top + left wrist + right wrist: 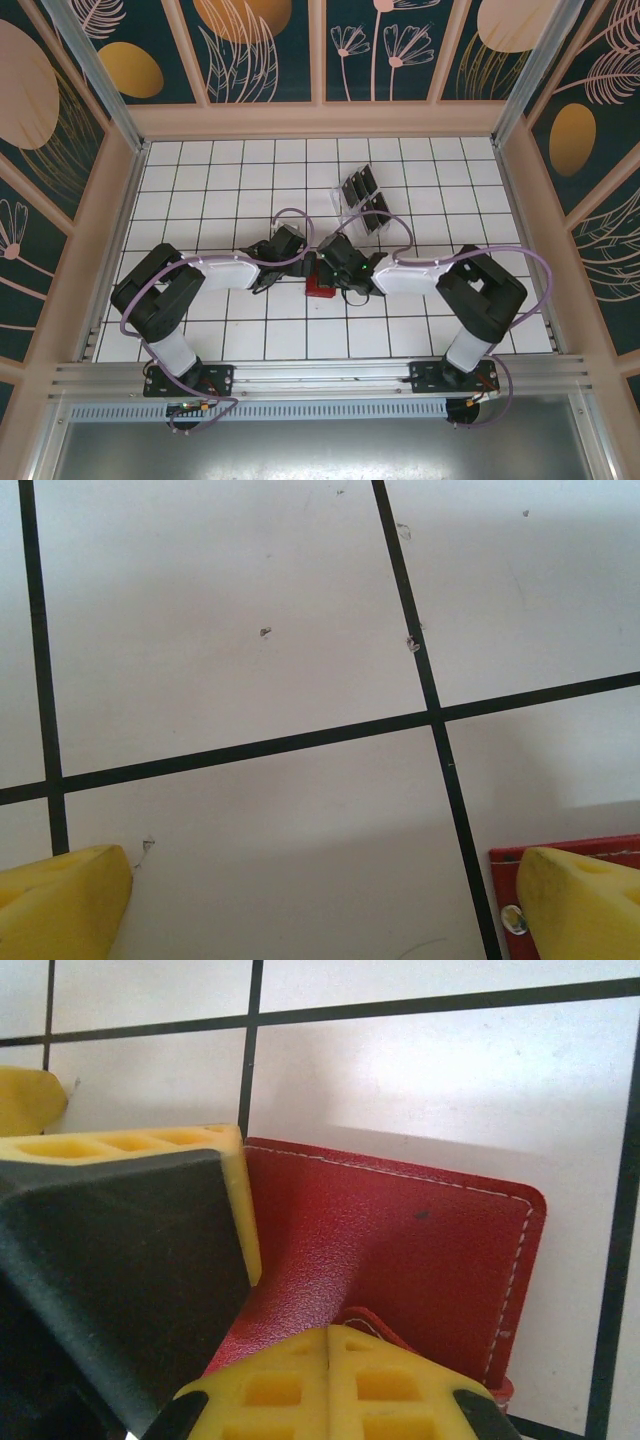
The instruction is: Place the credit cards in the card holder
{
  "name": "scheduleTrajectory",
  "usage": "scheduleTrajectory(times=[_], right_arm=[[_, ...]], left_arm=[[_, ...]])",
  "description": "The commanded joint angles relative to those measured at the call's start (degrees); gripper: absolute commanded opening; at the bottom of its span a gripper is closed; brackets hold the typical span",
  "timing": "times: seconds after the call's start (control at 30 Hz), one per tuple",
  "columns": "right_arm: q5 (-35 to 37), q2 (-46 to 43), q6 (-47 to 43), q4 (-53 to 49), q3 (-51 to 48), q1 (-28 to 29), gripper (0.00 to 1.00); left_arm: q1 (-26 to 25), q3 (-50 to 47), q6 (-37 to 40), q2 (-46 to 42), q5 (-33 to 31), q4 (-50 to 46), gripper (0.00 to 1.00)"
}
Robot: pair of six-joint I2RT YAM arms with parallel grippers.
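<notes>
red card holder (400, 1250) seems pinched by its lifted cover in the right gripper (285, 1290). the left gripper (322, 890), spread wide, has one finger over its corner. no card looks loaded yet. the black credit cards (362, 200), perhaps four, stand in one clear rack (345, 213) beyond both grippers.

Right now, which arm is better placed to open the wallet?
Probably the right: the right hand pinches the wallet by its cover, while the left hand is open, with one finger just over a corner.
</notes>
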Motion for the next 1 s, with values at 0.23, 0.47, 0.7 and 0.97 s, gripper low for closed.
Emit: scheduleTrajectory(times=[0.23,0.47,0.7,0.97], right_arm=[[-1.7,0.2,4.7,-0.7,-10.6,-3.2,0.0],[-1.7,1.8,5.8,0.5,-12.5,-3.3,0.0],[-4.0,4.6,6.8,1.4,-14.8,-3.7,0.0],[-4.8,6.4,3.5,-3.6,-11.9,-5.3,0.0]], left_arm=[[0.1,-1.7,-0.1,2.2,1.1,-2.0,0.98],[0.2,-1.9,-0.4,2.1,1.3,-1.9,0.98],[0.1,-2.1,-0.4,2.2,1.7,-1.6,0.99],[0.1,-2.1,0.1,2.0,3.3,-2.0,0.98]])
